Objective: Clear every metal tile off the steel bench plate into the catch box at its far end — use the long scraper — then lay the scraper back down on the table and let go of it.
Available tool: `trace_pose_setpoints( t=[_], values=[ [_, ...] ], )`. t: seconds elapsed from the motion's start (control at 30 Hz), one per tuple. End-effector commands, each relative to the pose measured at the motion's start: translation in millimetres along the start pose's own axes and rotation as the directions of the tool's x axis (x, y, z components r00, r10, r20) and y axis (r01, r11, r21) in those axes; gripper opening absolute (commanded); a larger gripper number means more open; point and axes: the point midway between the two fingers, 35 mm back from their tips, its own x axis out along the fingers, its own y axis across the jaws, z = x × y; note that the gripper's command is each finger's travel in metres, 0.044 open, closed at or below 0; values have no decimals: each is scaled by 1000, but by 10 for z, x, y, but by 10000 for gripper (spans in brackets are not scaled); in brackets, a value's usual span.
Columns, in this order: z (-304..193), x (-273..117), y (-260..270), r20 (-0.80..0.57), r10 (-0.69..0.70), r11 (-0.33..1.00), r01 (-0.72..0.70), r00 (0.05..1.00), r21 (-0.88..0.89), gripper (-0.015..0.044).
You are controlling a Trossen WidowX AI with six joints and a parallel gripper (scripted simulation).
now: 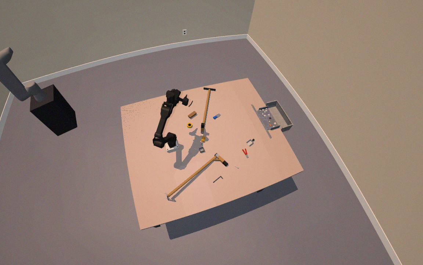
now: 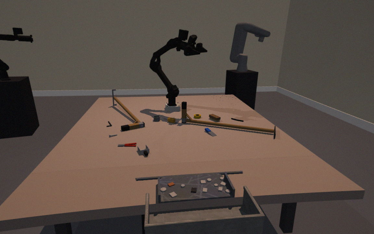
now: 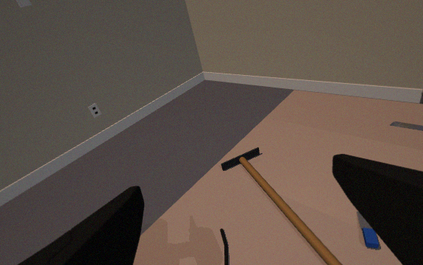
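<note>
My gripper (image 1: 182,98) (image 2: 202,51) (image 3: 237,179) is open and empty, high above the table. A long tool with a wooden handle (image 1: 206,108) (image 2: 232,125) (image 3: 288,213) and a wide black blade (image 1: 209,89) (image 3: 231,162) lies ahead of and below it. A second long wooden-handled tool (image 1: 191,177) (image 2: 126,109) with a thin grey metal head lies on the arm's other side. Which one is the scraper is unclear. The steel plate (image 2: 185,195) at the table's far edge holds several scattered tiles, among them an orange tile (image 2: 170,184) and a dark tile (image 2: 193,189). The catch box (image 1: 291,124) (image 2: 204,227) adjoins it.
A brown block (image 1: 192,114) (image 2: 214,117), yellow ring (image 1: 189,125) (image 2: 197,116), blue-handled tool (image 1: 216,116) (image 3: 370,238) and thin black piece (image 2: 236,119) (image 3: 225,244) lie around the black-bladed tool. Red-handled pliers (image 1: 245,152) (image 2: 128,144) and a small grey bracket (image 1: 249,142) lie nearer the plate.
</note>
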Motion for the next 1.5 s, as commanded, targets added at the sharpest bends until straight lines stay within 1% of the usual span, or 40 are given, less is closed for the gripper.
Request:
trace_pose_setpoints(
  t=[0.0,0.37,0.7,1.07,1.47],
  values=[
    [221,8,152,60,63,996,-67,996,55,440],
    [787,-3,617,220,242,936,-287,945,204,440],
    [1259,-115,1045,356,390,807,-501,850,313,440],
    [1720,-345,1489,490,521,580,-711,699,397,440],
    [2146,-703,1905,619,611,252,-862,494,440,440]
  ],
)
